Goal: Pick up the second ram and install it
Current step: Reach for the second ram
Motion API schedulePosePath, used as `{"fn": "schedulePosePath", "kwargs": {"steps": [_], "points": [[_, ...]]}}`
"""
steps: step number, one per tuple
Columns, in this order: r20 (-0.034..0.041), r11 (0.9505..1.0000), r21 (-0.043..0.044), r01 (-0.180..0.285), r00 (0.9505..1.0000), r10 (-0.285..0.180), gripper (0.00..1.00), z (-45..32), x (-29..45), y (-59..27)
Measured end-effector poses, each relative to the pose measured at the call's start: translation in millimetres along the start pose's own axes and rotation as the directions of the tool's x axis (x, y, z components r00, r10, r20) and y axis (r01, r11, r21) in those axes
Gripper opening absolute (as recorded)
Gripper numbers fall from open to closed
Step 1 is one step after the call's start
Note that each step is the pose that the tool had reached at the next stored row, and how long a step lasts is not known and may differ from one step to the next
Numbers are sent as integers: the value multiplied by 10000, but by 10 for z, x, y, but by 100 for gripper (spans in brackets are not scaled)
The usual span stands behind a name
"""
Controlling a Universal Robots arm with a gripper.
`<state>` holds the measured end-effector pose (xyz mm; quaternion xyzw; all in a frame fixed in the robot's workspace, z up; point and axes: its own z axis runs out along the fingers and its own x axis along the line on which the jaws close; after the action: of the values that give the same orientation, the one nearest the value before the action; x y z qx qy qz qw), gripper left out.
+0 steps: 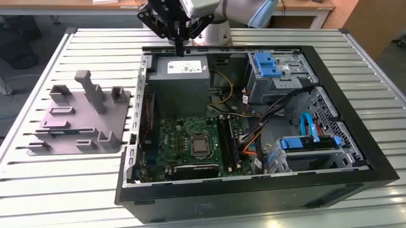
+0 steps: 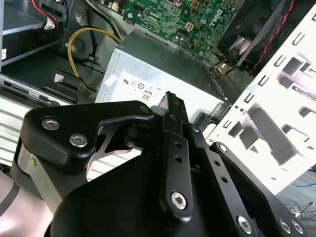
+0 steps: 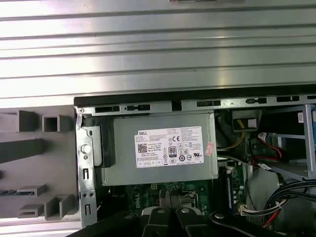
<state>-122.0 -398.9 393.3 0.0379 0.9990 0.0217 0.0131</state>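
Slatted table [image 1: 38,180] | gripper [image 1: 179,47] closed above case [image 1: 254,199] | second ram [image 1: 63,130] well apart on tray [image 1: 109,118]

A workshop-like robot lab: opened computer case [image 1: 254,142] under the end effector [image 1: 179,51], slatted metal surface [image 1: 63,190], wooden desks [image 1: 57,4] beyond.

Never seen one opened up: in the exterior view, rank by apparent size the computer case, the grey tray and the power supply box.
Largest: computer case.
Next: grey tray, clearly smaller.
Smallest: power supply box, inside the case.
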Motion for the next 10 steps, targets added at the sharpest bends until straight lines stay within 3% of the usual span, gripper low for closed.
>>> {"fn": "schedulePosePath", "kwargs": {"steps": [7, 10], "points": [[0, 10000, 1, -1, 10000, 1, 10, -1, 9, -1], [0, 10000, 0, 1, 10000, -1, 10, -2, 75, -6]]}}
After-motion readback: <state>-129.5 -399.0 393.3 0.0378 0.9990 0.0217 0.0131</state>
